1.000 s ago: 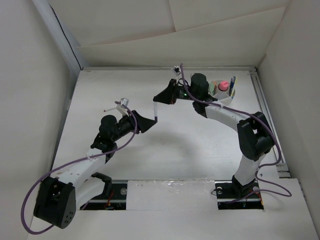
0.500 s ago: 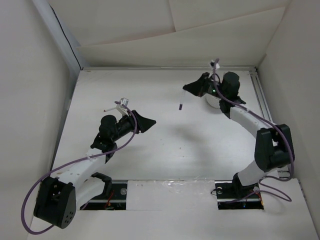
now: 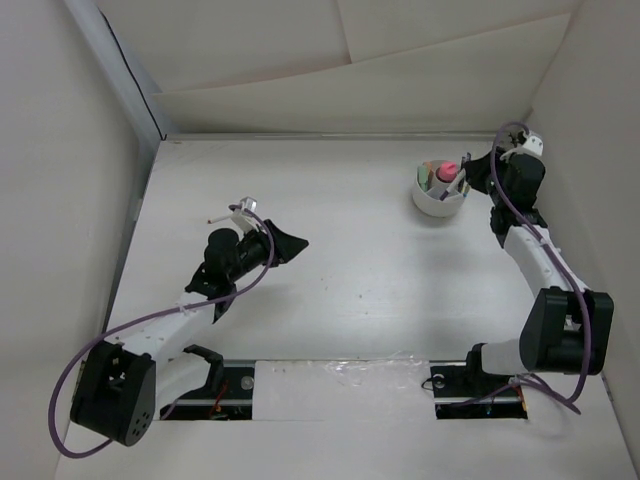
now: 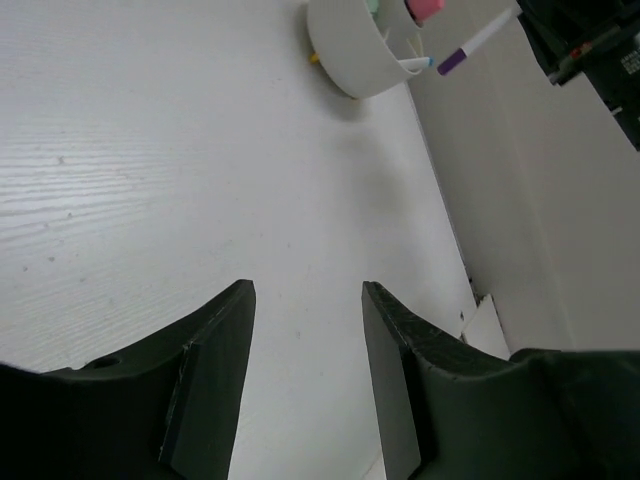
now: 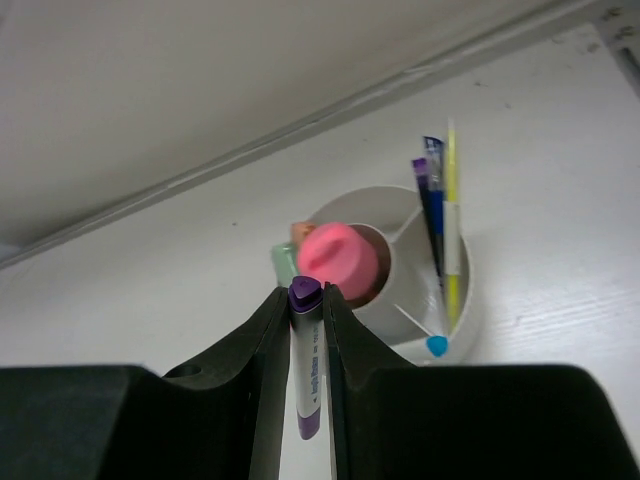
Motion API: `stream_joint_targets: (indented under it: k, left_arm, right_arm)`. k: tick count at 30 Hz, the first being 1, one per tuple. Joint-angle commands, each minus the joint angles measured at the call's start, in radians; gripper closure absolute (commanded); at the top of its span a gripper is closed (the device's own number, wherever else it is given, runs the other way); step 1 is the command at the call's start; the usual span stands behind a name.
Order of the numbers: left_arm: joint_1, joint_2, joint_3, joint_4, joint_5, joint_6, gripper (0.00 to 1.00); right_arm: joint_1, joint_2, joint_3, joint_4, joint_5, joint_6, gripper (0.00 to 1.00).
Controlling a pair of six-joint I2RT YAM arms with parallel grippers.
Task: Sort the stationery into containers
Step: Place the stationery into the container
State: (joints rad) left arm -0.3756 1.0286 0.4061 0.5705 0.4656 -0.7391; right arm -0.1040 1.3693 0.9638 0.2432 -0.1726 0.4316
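The purple-capped white pen [image 5: 306, 372] is clamped between the closed fingers of the right gripper [image 5: 305, 298], at the right rim of the divided white cup [image 3: 432, 203] at the table's [image 3: 380, 290] far right. The cup contains a pink-capped item [image 5: 338, 262] and thin pens [image 5: 437, 215]. The left gripper [image 4: 306, 300] is spread open, empty, well apart.

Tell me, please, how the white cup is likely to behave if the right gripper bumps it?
It would probably slide rather than tip: the cup looks wide and low. It seems thin plastic, so a nudge from the right gripper may shift it. The tall pens leaning inside could tilt.
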Motion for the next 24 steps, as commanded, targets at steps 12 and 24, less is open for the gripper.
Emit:
stream_joint_targets:
  k: [12, 24]
  left_arm:
    - [0.001, 0.039, 0.037, -0.041, -0.122, -0.019, 0.58]
    - [0.001, 0.099, 0.057, -0.055, -0.193, -0.037, 0.58]
  right_arm:
    - [-0.006, 0.103, 0.053, 0.03, 0.318, 0.015, 0.93]
    - [0.013, 0.093, 0.042, 0.082, 0.331, 0.006, 0.93]
